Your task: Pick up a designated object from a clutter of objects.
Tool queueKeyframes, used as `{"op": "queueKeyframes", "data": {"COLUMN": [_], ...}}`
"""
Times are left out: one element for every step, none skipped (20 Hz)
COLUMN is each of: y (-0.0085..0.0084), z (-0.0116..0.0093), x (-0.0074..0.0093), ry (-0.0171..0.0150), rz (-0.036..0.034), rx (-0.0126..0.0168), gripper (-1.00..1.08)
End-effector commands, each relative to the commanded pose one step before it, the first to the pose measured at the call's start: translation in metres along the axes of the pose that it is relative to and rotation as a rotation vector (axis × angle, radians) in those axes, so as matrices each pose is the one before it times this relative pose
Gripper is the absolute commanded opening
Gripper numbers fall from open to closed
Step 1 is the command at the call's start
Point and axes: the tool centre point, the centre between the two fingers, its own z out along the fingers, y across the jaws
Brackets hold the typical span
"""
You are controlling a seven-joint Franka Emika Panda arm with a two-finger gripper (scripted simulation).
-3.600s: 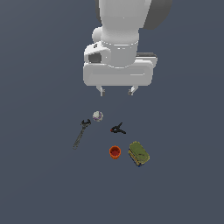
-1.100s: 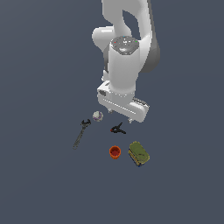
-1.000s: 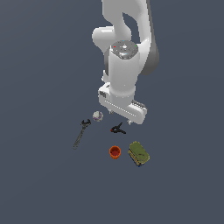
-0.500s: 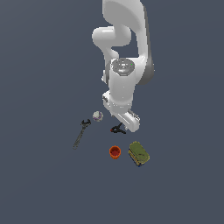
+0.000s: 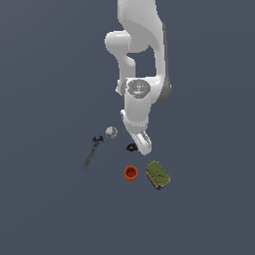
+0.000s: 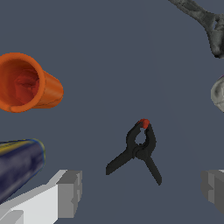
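I am holding my gripper [image 6: 139, 192] wide open, and the black clamp [image 6: 138, 149] is lying between my fingers (handles toward me). Closing on the splayed handles could squirt it toward the orange cup [image 6: 27, 82].

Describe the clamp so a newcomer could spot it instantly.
Start at the white arm's gripper; the spring clamp lies on the grey floor between its open fingers, ringed by the orange cup, olive block, whitish ball and wrench. It is a small item: black, V-splayed handles, red tip.
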Motion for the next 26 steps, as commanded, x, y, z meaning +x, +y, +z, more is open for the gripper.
{"op": "queueKeyframes", "data": {"y": [0.00408, 0.00151, 0.00143, 0.00135, 0.00127, 0.00117, 0.00107, 0.00097, 0.00087, 0.00076, 0.00065, 0.00053, 0.00041, 0.00029, 0.00018, 0.00006, -0.00020, 0.00001, 0.00003, 0.00005, 0.00012, 0.00009, 0.00017, 0.00013, 0.00019, 0.00013], "z": [0.00989, 0.00337, 0.00312, 0.00288, 0.00263, 0.00239, 0.00215, 0.00192, 0.00169, 0.00146, 0.00123, 0.00100, 0.00078, 0.00056, 0.00033, 0.00011, -0.00049, 0.00030, 0.00089, 0.00148, 0.00205, 0.00265, 0.00319, 0.00378, 0.00431, 0.00487], "x": [-0.00111, -0.00034, -0.00029, -0.00024, -0.00020, -0.00016, -0.00014, -0.00012, -0.00008, -0.00006, -0.00005, -0.00004, -0.00003, -0.00003, 0.00002, 0.00001, -0.00006, -0.00002, -0.00005, -0.00008, 0.00013, -0.00014, 0.00017, -0.00019, 0.00012, -0.00024], "ry": [0.00192, 0.00061, 0.00060, 0.00059, 0.00057, 0.00054, 0.00050, 0.00046, 0.00042, 0.00037, 0.00032, 0.00027, 0.00021, 0.00015, 0.00009, 0.00003, -0.00027, 0.00000, 0.00000, 0.00000, 0.00002, 0.00000, 0.00004, 0.00000, 0.00005, 0.00000], "rz": [0.05786, 0.01940, 0.01807, 0.01673, 0.01539, 0.01405, 0.01270, 0.01135, 0.01004, 0.00870, 0.00736, 0.00601, 0.00468, 0.00331, 0.00207, 0.00069, -0.00439, 0.00000, 0.00000, 0.00000, 0.00049, 0.00000, 0.00069, 0.00000, 0.00069, 0.00000], "rx": [-0.00109, -0.00055, -0.00051, -0.00047, -0.00042, -0.00038, -0.00034, -0.00030, -0.00026, -0.00023, -0.00019, -0.00015, -0.00012, -0.00008, -0.00005, -0.00002, -0.00043, 0.00000, 0.00000, 0.00000, 0.00004, 0.00000, 0.00005, 0.00000, 0.00005, 0.00000], "gripper": [1.00, 1.00, 1.00, 1.00, 1.00, 1.00, 1.00, 1.00, 1.00, 1.00, 1.00, 1.00, 1.00, 1.00, 1.00, 1.00, 1.00, 1.00, 1.00, 1.00, 1.00, 1.00, 1.00, 1.00, 1.00, 1.00]}}
